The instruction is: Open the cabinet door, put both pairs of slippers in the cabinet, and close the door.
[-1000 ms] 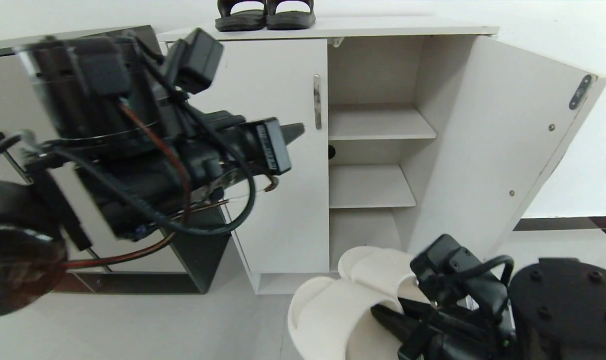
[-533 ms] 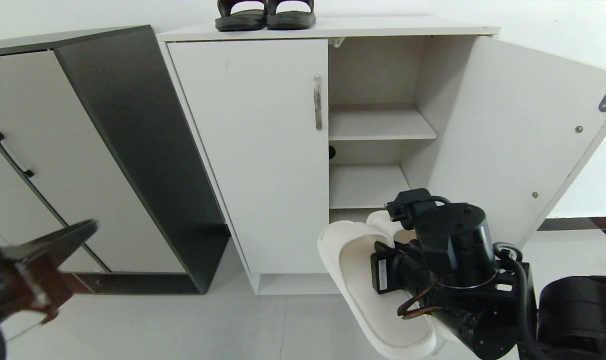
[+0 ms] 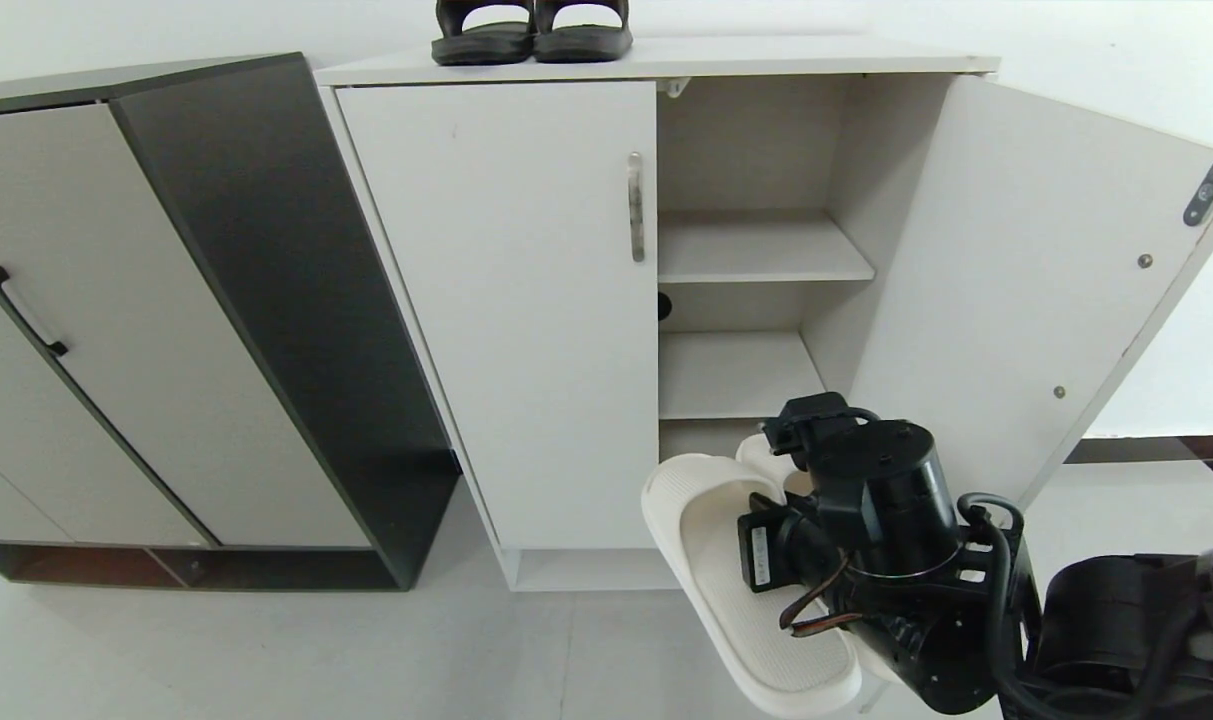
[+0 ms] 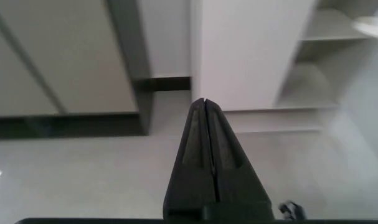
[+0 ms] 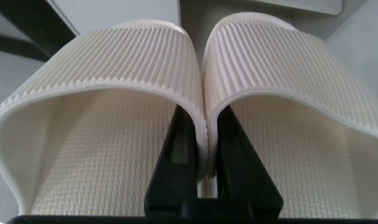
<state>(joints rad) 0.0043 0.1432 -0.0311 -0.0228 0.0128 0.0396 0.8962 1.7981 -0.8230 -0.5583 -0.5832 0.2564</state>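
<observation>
A pair of white slippers (image 3: pixel 718 545) hangs low in front of the open right half of the white cabinet (image 3: pixel 546 300), toes toward its bottom compartment. My right gripper (image 5: pixel 205 167) is shut on the two inner edges of the white slippers (image 5: pixel 114 130), pinching them side by side. A pair of black slippers (image 3: pixel 531 30) stands on the cabinet's top. The right door (image 3: pixel 1016 300) is swung wide open; the left door with its metal handle (image 3: pixel 635 205) is closed. My left gripper (image 4: pixel 204 107) is shut and holds nothing, above the floor in front of the cabinet (image 4: pixel 238 50).
Two bare shelves (image 3: pixel 756 250) (image 3: pixel 736 375) sit inside the open half. A grey-and-dark cabinet (image 3: pixel 116 300) stands against the white one on the left. Open floor (image 3: pixel 316 650) lies in front of both.
My left arm has dropped away from in front of the closed door and left the head view. My right arm has lowered the white slippers toward the bottom compartment.
</observation>
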